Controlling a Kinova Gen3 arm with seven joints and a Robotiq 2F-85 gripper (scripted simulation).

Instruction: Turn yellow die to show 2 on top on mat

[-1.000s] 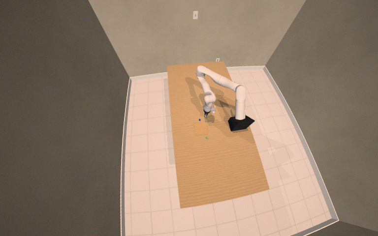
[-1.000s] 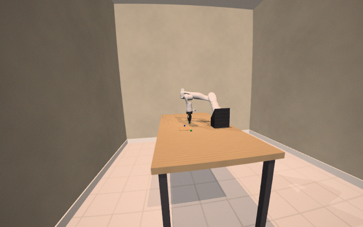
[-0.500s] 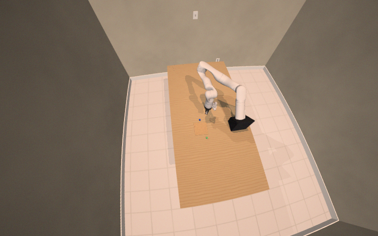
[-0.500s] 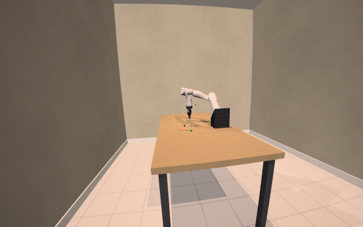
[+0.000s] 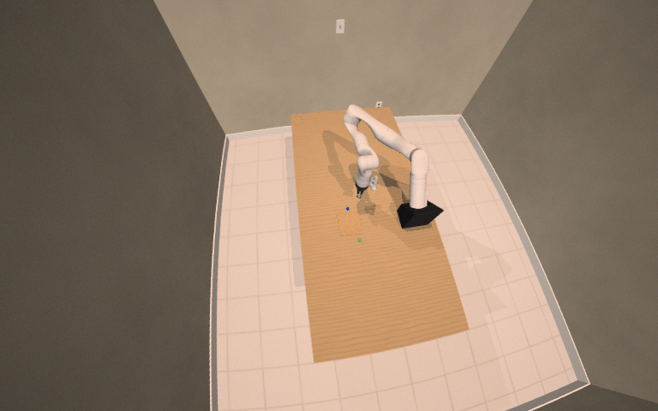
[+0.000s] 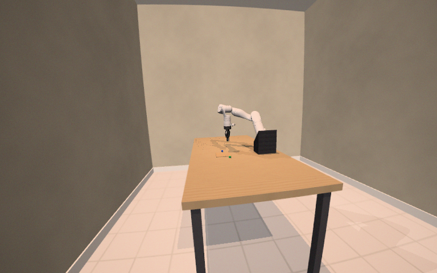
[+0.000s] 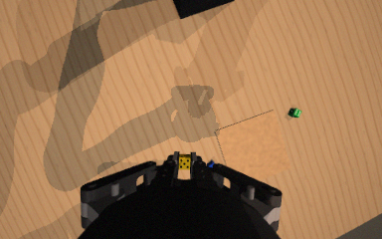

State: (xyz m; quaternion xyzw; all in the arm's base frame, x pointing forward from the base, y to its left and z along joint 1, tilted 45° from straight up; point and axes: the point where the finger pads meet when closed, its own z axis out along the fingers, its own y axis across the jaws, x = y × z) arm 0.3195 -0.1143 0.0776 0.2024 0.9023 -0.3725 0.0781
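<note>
My gripper (image 5: pixel 358 195) (image 6: pixel 227 139) (image 7: pixel 184 158) is shut on the yellow die (image 7: pixel 184 162) and holds it above the table, beyond the mat's far edge in the top view. The die's face towards the wrist camera shows several dark pips; its other faces are hidden. The thin tan mat (image 5: pixel 349 224) (image 7: pixel 255 144) lies flat on the table. The blue die (image 5: pixel 347 208) (image 6: pixel 222 151) (image 7: pixel 211 163) lies on the table just off the mat, partly hidden by a finger in the wrist view. The green die (image 5: pixel 360 240) (image 6: pixel 229 156) (image 7: pixel 294 113) lies off the mat's opposite side.
The wooden table (image 5: pixel 383 285) (image 6: pixel 254 176) bears the arm's black base (image 5: pixel 418 216) (image 6: pixel 266 141) at its right side. The arm's shadow falls across the table beside the mat. The table's left edge lies beyond the mat and blue die.
</note>
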